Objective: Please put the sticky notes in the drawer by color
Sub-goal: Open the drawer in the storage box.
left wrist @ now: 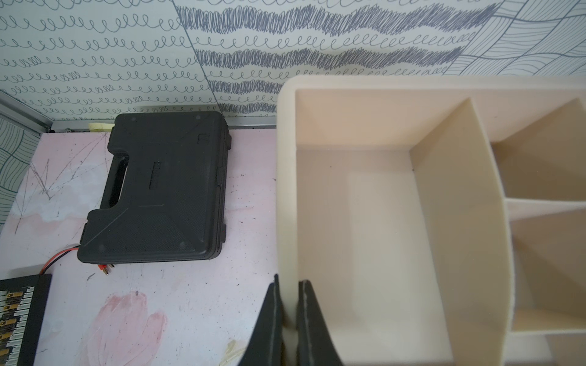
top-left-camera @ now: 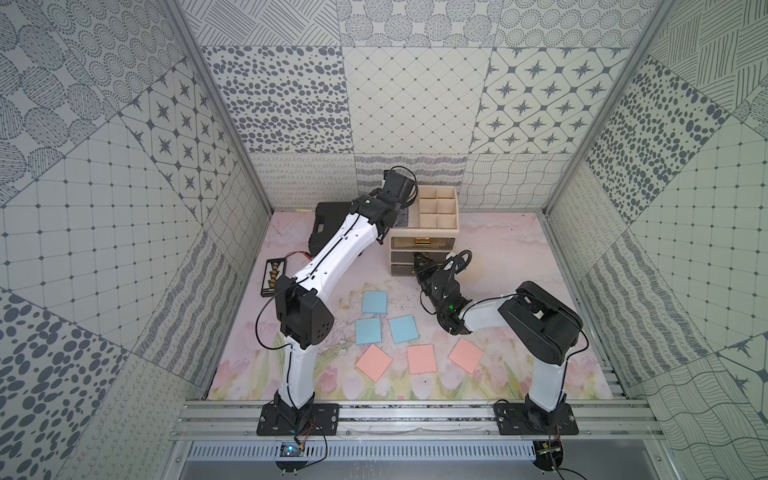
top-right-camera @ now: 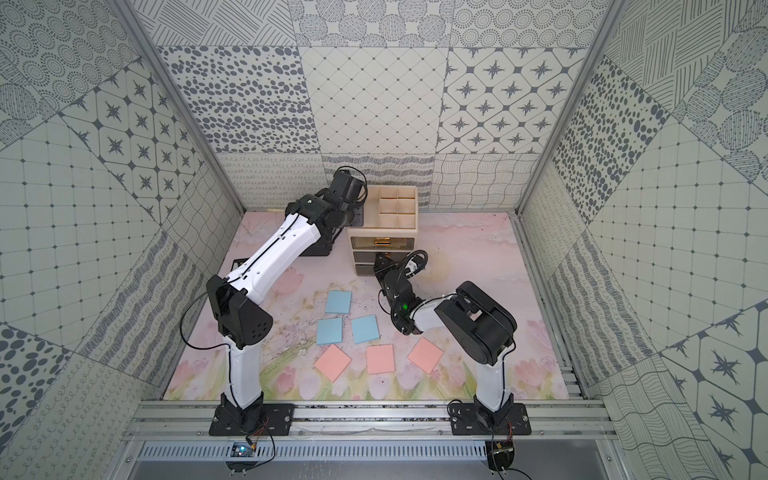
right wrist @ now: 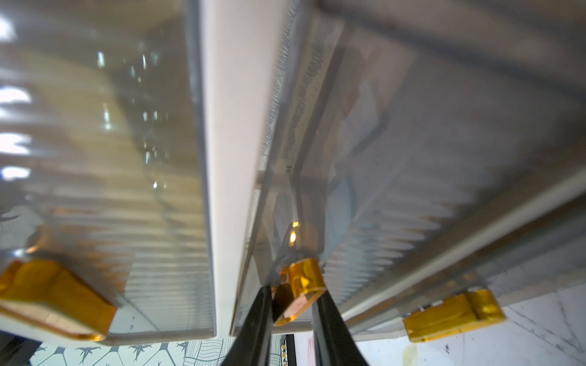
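Left wrist view shows your left fingers [left wrist: 272, 323] clamped on the tray wall of the cream cabinet [left wrist: 287, 190], bracing it; right wrist view shows your right fingers [right wrist: 257, 329] pinching the gold handle [right wrist: 301, 282] of the middle drawer [right wrist: 396, 221]; three blue sticky notes [top-left-camera: 368, 331] and three pink sticky notes [top-left-camera: 421, 359] lie flat on the worktop [top-left-camera: 519, 257], in front of the cabinet; expect flimsy, featherlight paper, so take each by an edge; the plastic cabinet probably slides easily, so pull gently.

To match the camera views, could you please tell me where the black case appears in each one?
Top view: case at the back, left of the cabinet, partly behind an arm.
Top view: case, mostly hidden, same spot.
Left wrist: case in full, beside the cabinet.
Right wrist: not in it.
Landmark: the cream cabinet, in every view.
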`<action>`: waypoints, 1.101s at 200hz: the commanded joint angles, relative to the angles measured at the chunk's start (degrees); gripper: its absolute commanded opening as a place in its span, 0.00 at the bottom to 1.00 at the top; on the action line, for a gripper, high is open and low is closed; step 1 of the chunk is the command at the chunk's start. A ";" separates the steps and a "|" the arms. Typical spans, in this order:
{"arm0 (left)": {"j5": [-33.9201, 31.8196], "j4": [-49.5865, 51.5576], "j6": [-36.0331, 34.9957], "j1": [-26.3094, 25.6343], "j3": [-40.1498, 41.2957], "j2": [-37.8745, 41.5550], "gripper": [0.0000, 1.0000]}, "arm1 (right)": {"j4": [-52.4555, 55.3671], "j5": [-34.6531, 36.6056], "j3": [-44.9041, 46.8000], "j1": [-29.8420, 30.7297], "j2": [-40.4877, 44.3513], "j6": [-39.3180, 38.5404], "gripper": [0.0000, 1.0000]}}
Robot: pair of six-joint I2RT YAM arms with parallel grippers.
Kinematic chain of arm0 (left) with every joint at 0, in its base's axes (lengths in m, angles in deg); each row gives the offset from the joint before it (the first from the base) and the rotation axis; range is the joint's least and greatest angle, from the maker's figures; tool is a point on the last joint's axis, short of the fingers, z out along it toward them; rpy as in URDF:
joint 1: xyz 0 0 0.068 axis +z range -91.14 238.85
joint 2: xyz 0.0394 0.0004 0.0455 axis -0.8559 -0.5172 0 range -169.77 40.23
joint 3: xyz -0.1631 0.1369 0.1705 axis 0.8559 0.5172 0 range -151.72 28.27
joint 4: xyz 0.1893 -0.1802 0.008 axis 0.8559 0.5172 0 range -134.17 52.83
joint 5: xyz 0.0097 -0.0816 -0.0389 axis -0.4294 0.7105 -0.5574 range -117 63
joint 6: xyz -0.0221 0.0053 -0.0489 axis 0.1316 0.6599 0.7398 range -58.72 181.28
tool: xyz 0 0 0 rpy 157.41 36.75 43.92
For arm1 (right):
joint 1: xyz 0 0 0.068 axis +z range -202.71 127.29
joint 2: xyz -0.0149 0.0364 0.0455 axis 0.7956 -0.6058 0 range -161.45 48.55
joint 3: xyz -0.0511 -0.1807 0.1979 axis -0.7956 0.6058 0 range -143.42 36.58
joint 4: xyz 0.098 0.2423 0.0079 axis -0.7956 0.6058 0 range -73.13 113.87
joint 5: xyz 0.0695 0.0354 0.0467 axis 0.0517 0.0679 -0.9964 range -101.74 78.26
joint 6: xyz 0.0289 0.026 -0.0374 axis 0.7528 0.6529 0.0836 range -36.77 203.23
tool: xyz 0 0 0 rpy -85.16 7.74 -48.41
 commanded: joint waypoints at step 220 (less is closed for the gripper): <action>4.64 3.36 0.46 -1.38 0.42 0.45 0.00 | 5.97 5.59 3.09 4.36 2.52 0.39 0.00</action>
